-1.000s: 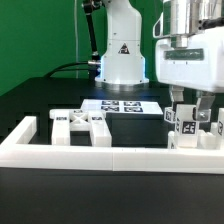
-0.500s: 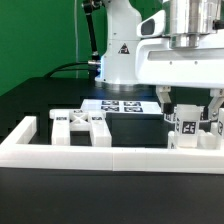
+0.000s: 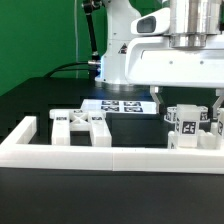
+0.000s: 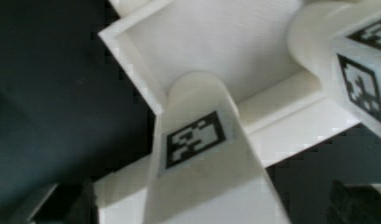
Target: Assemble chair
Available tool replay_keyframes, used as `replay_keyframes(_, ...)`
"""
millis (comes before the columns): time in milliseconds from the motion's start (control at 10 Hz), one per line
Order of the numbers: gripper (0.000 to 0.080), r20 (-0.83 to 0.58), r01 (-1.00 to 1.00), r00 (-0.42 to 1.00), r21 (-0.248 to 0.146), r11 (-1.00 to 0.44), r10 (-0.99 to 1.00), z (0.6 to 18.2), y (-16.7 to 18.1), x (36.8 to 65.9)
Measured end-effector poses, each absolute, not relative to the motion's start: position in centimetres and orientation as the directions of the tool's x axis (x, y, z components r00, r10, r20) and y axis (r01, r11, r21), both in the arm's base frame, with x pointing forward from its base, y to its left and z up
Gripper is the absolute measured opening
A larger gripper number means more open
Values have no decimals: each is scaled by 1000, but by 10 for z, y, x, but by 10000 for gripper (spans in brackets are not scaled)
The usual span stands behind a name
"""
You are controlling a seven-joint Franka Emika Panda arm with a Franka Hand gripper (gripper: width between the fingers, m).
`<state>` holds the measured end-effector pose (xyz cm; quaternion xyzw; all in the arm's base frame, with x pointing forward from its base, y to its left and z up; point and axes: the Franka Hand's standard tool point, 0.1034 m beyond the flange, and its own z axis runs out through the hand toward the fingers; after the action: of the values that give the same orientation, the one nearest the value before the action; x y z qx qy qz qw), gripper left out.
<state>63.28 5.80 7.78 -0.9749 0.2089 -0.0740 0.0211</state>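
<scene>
A white chair piece (image 3: 190,125) with black-and-white tags stands at the exterior view's right, just inside the border frame. My gripper (image 3: 189,103) hangs right above it, fingers spread wide to either side of its top and not touching it. In the wrist view a long white tagged bar (image 4: 208,140) runs between my dark fingertips (image 4: 45,200), with gaps on both sides; my gripper (image 4: 201,205) is open. A second chair piece (image 3: 80,125) with tagged blocks lies at the exterior view's left.
The long white border frame (image 3: 110,152) runs along the front, with a raised end (image 3: 22,130) at the left. The marker board (image 3: 122,104) lies flat behind the parts. The arm's white base (image 3: 122,55) stands at the back on the black table.
My gripper has stayed at the same height and its fingers have spread apart, off the chair piece at the right. The piece stays standing in place.
</scene>
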Motion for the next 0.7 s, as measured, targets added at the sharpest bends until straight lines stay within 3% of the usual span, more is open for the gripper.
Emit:
replay_keyframes(400, 638, 150, -251, 956, -39, -967, -254, 78, 56, 633)
replay_keyframes(600, 337, 149, -253, 955, -39, -967, -256, 78, 56, 633)
replay_keyframes(700, 337, 149, -260, 953, -40, -965, -264, 78, 56, 633)
